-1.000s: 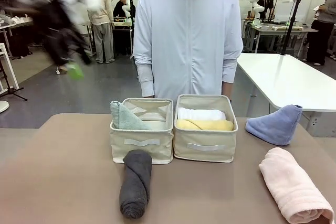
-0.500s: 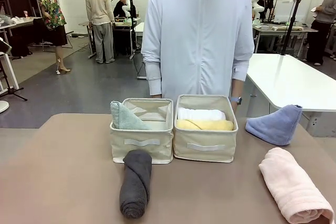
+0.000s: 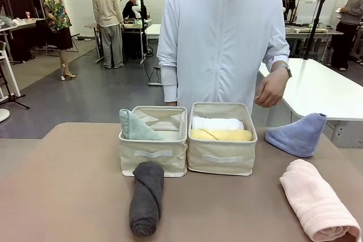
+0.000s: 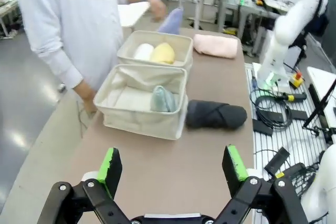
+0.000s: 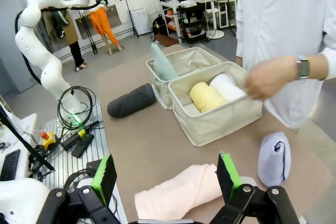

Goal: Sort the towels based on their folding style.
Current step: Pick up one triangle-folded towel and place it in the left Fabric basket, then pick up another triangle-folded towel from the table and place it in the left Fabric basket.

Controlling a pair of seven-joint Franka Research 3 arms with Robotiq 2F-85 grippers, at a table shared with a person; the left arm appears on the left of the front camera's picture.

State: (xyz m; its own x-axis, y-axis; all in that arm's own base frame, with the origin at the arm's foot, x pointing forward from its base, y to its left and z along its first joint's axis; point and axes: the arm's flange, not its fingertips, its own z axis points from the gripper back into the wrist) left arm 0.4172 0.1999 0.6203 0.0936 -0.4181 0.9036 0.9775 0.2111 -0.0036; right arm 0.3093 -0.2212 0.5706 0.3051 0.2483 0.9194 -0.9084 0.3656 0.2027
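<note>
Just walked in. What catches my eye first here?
Two cream bins stand together mid-table: one holds a green cone towel, the other a white roll and a yellow roll. A dark grey roll lies before them; a blue cone and pink roll lie at the right.

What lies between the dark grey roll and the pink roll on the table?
Nothing: in the front view the stretch of table between the dark grey roll and the pink roll is bare.
</note>
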